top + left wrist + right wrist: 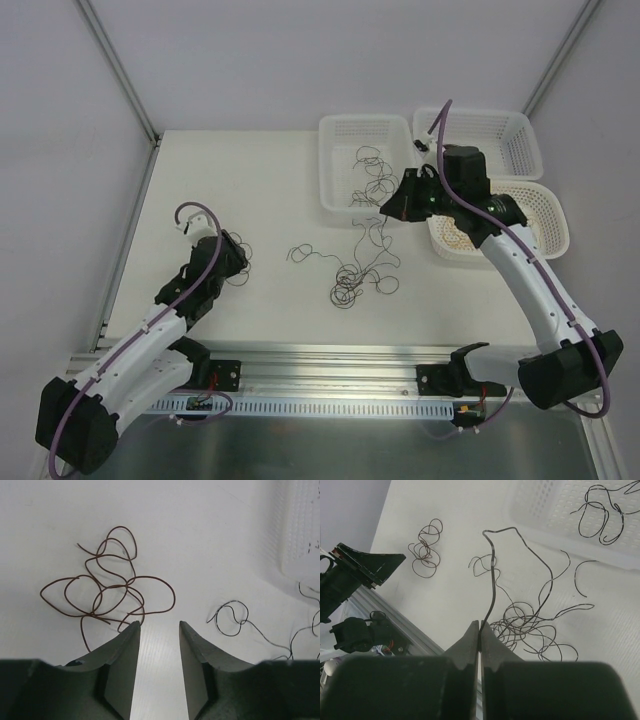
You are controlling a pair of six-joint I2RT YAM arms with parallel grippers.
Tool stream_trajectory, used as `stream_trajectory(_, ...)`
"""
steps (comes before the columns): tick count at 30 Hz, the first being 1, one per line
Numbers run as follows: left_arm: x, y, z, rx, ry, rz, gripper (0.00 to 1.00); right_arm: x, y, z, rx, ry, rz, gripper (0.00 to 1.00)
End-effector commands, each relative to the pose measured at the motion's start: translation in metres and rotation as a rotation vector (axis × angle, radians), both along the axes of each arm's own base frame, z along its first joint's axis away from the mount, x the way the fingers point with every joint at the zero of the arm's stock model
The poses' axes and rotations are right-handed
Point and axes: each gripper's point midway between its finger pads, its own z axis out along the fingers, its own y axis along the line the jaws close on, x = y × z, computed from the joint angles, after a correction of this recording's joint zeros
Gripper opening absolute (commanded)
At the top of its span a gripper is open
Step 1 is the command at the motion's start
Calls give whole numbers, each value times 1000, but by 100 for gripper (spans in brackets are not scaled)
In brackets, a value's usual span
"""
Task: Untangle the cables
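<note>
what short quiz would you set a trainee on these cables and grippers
1. Fill in: the left gripper's jaws stand ___.
2. True or false: the right gripper is shut on a dark cable.
3. The brown cable coil lies: A in the right gripper, B on the table, C between the left gripper's fingers.
Key: 1 open; 2 true; 3 B.

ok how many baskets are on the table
3. The centre basket at the back holds black wires; the back-right basket sits beside it; the near-right basket lies in front of that, partly hidden by the right arm.
</note>
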Motion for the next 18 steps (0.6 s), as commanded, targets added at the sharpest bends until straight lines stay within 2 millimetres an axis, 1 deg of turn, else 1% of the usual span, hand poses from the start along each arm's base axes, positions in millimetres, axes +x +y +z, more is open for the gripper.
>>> stream_trajectory(1,1,-23,13,31,12,-186,39,3,8,9,-13,-90,53,1)
stream_trajectory(4,1,-34,15,15,23,-248,48,5,6,0,-64,-94,44,1)
stream_trajectory(5,0,-42,17,-4,28,-284,56,7,4,-4,-92,-110,50,1)
stream_trajectory(7,0,-51,19,-22,40,-327,64,8,8,-13,-121,-107,82,1)
stream_trajectory(8,0,-54,20,-26,42,-342,74,6,11,-17,-127,-102,104,1)
stream_trajectory(10,0,-56,21,-26,55,-354,83,3,22,-24,-144,-103,160,3)
stream_trajectory(11,3,-58,29,-29,45,-357,86,5,27,-35,-168,-90,183,4)
stream_trajectory(12,1,-56,27,-13,70,-354,92,2,36,-39,-197,-107,230,5)
stream_trajectory(13,3,-55,25,-3,92,-350,95,1,39,-45,-219,-98,249,5)
stream_trajectory(14,7,-56,35,3,85,-350,97,4,45,-60,-253,-71,269,6)
stream_trajectory(15,4,-53,31,22,125,-353,99,3,52,-67,-277,-76,302,6)
stream_trajectory(16,6,-52,28,32,156,-352,99,5,56,-73,-293,-66,315,7)
stream_trajectory(17,12,-53,42,31,147,-354,99,5,60,-79,-306,-60,331,7)
stream_trajectory(18,13,-52,45,36,159,-359,99,7,68,-94,-327,-33,353,8)
